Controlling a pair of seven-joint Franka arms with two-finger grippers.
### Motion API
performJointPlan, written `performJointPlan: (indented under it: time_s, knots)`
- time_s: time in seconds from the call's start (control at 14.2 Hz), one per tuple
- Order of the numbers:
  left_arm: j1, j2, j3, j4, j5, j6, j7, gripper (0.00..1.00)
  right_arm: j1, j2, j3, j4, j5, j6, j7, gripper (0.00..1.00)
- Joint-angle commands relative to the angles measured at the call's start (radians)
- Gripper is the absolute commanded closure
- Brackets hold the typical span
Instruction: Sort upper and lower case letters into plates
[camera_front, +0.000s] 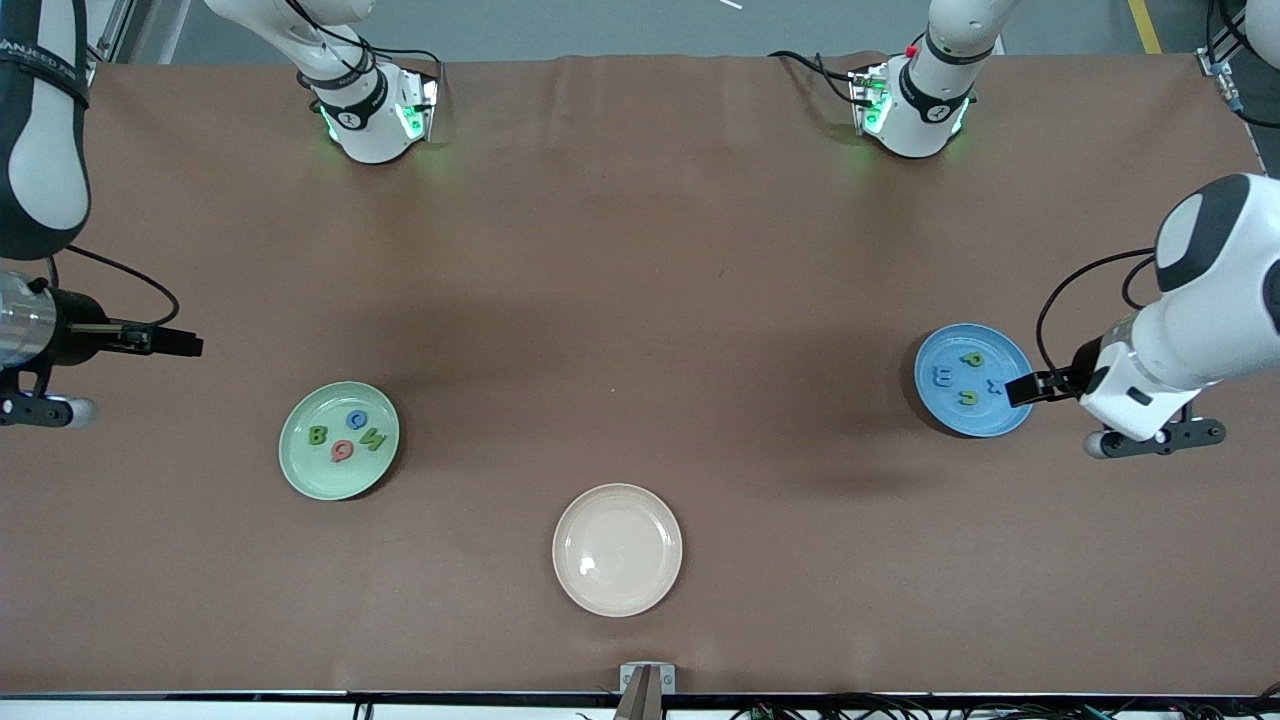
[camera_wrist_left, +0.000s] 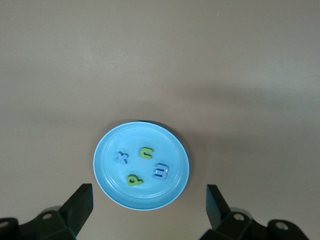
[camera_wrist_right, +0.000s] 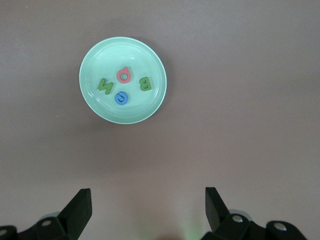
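Four letters lie in the pale mint green plate (camera_front: 338, 440) toward the right arm's end of the table: a green B (camera_front: 318, 435), a blue G (camera_front: 357, 419), a green N (camera_front: 374, 438) and a pinkish red letter (camera_front: 341, 451) whose shape I cannot tell for sure, all close together near the plate's middle. The other four lie in the bright blue plate (camera_front: 973, 380) toward the left arm's end: a green p-like letter (camera_front: 972, 358), a blue x (camera_front: 991, 385), a green n (camera_front: 968, 398) and a blue m-like letter (camera_front: 943, 376), spread a little apart from each other. A cream-beige plate (camera_front: 617, 549) sits between the two, nearer to the front camera, with nothing in it. The left gripper (camera_wrist_left: 148, 200) hangs over the brown table (camera_front: 640, 250) just beside the blue plate's rim, fingers spread wide and holding nothing. The right gripper (camera_wrist_right: 147, 202) hangs over the table's edge at its own end, well apart from the mint plate, fingers likewise spread wide and empty.
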Motion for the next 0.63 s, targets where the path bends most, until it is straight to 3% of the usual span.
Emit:
performJointPlan:
  time_s: [0.0, 0.28, 0.42, 0.56]
  knots:
    - [-0.099, -0.084, 0.127, 0.039, -0.067, -0.022, 0.070, 0.01, -0.023, 0.016, 0.013, 0.044, -0.004, -0.021, -0.021, 0.00]
    - [-0.310, -0.227, 0.469, 0.064, -0.291, -0.027, 0.247, 0.01, -0.017, 0.007, 0.021, 0.056, 0.004, -0.032, -0.009, 0.00]
    - [-0.318, -0.262, 0.514, 0.060, -0.374, -0.027, 0.334, 0.01, -0.014, -0.028, 0.019, 0.050, 0.004, -0.032, -0.013, 0.00]
    - [-0.385, -0.286, 0.575, 0.057, -0.382, -0.027, 0.339, 0.01, -0.007, -0.039, 0.021, 0.046, 0.004, -0.032, -0.021, 0.00]
